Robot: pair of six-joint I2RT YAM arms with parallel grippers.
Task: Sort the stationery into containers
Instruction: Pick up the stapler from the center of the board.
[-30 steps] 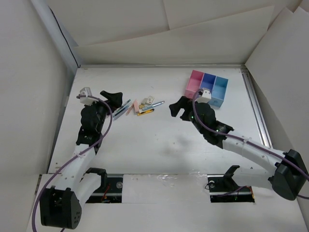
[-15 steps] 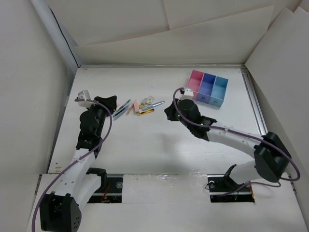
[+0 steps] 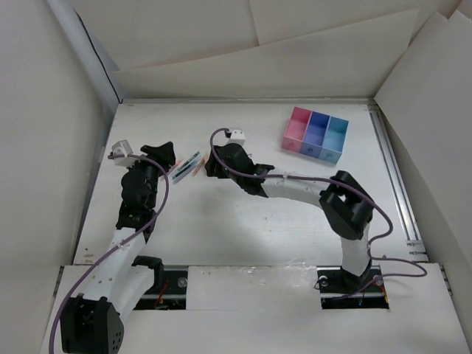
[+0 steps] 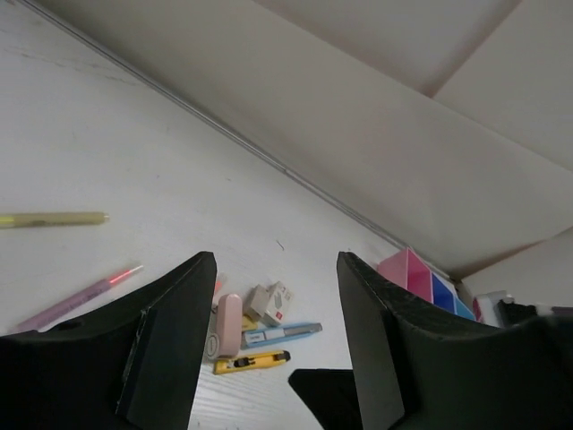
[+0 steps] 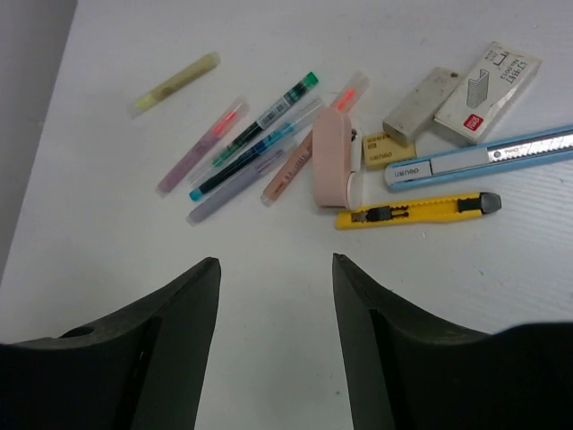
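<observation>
The stationery lies in a loose pile on the white table. In the right wrist view I see a yellow highlighter (image 5: 175, 83), several thin pens (image 5: 255, 134), a pink case (image 5: 331, 157), a yellow cutter (image 5: 416, 210), a blue cutter (image 5: 479, 159), a staple box (image 5: 486, 81) and a beige eraser (image 5: 421, 104). My right gripper (image 5: 275, 264) hovers open just short of the pile, holding nothing. My left gripper (image 4: 277, 260) is open and empty left of the pile, facing the pink case (image 4: 228, 324). The containers (image 3: 316, 134) stand at the back right. From above, my right gripper (image 3: 212, 168) hides most of the pile.
White walls close in the table on the left, back and right. A metal rail (image 3: 392, 177) runs along the right edge. The right arm (image 3: 295, 188) stretches across the middle of the table. Pens (image 3: 186, 166) lie between the two grippers.
The right arm has swung left, from beside the containers to over the stationery pile. The left gripper has drawn back slightly to the left and its jaws stand narrower.
</observation>
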